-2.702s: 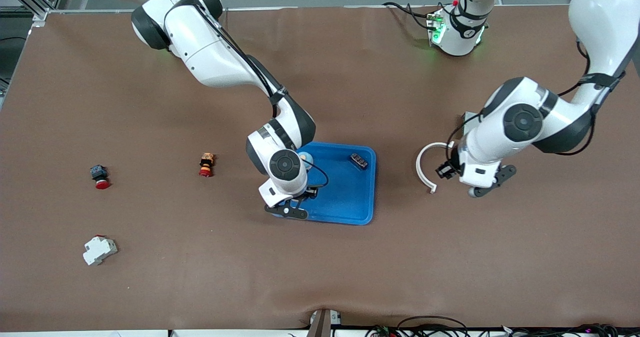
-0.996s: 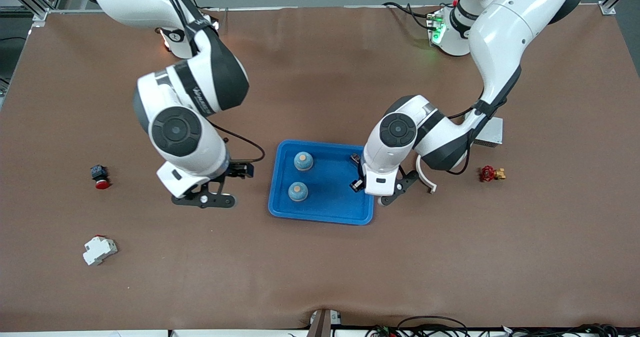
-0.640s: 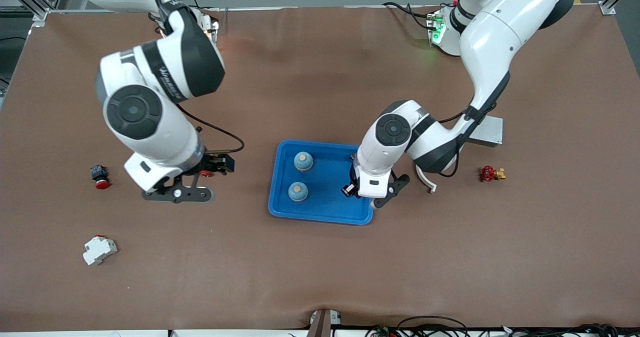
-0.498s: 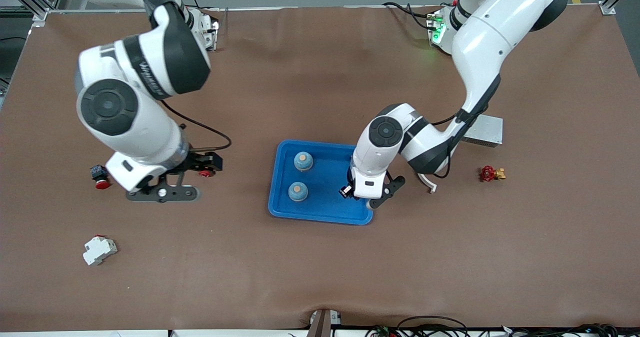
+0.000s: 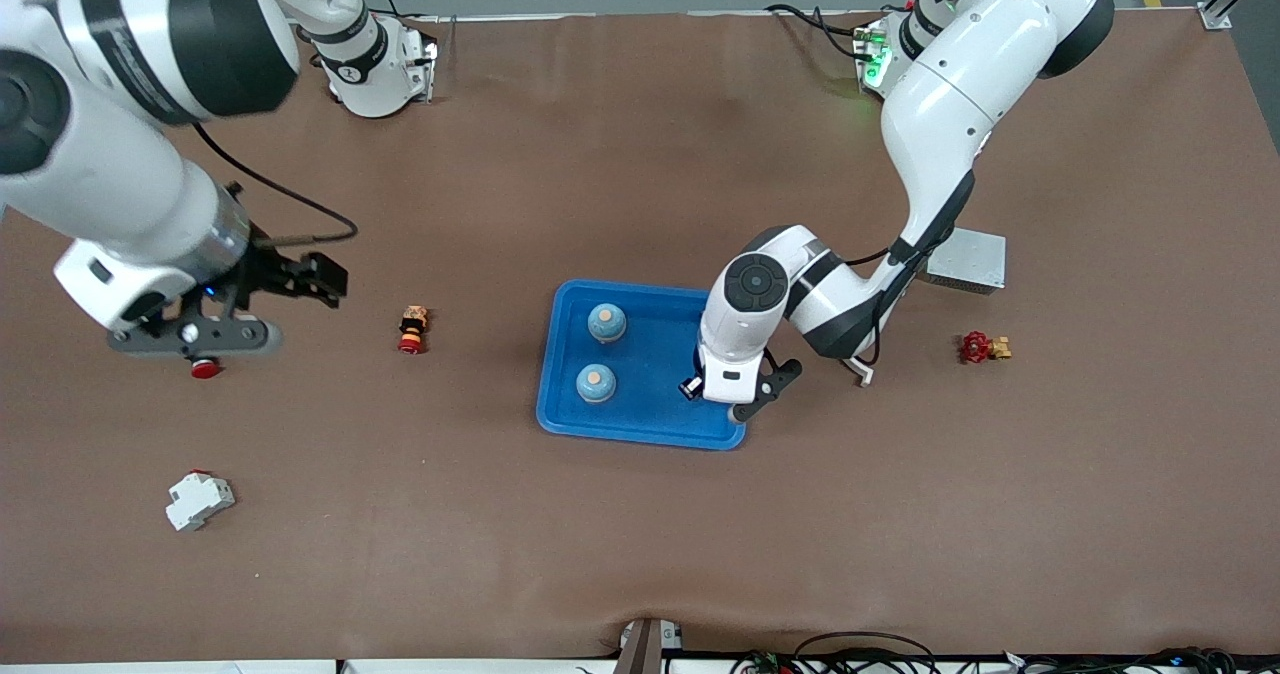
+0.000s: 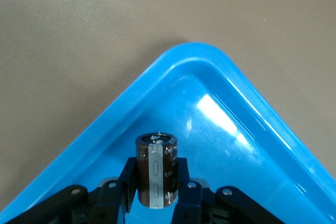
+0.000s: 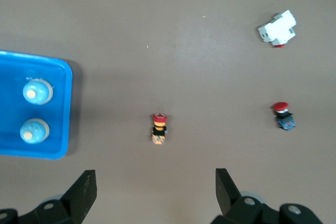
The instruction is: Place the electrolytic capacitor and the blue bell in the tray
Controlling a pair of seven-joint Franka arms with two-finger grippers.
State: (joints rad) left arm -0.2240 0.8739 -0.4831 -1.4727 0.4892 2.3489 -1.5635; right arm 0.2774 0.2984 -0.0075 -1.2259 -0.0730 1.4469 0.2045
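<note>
The bright blue tray (image 5: 650,419) lies mid-table, and two blue bells (image 5: 607,322) (image 5: 595,383) stand in it on the side toward the right arm's end. My left gripper (image 5: 693,387) is shut on the electrolytic capacitor (image 6: 156,174), a dark brown cylinder with a grey stripe. It holds the capacitor upright over the tray's inner corner (image 6: 210,108); whether it touches the floor I cannot tell. My right gripper (image 7: 156,192) hangs open and empty, high over the right arm's end of the table.
A red-and-orange button (image 5: 411,329), a black-and-red button (image 5: 205,367) and a white breaker (image 5: 200,500) lie toward the right arm's end. A white curved piece (image 5: 860,372), a red-and-yellow part (image 5: 983,347) and a grey metal box (image 5: 965,259) lie toward the left arm's end.
The right arm has risen and swung away from the tray toward its own end of the table. The left gripper has carried the capacitor in over the tray's nearer corner.
</note>
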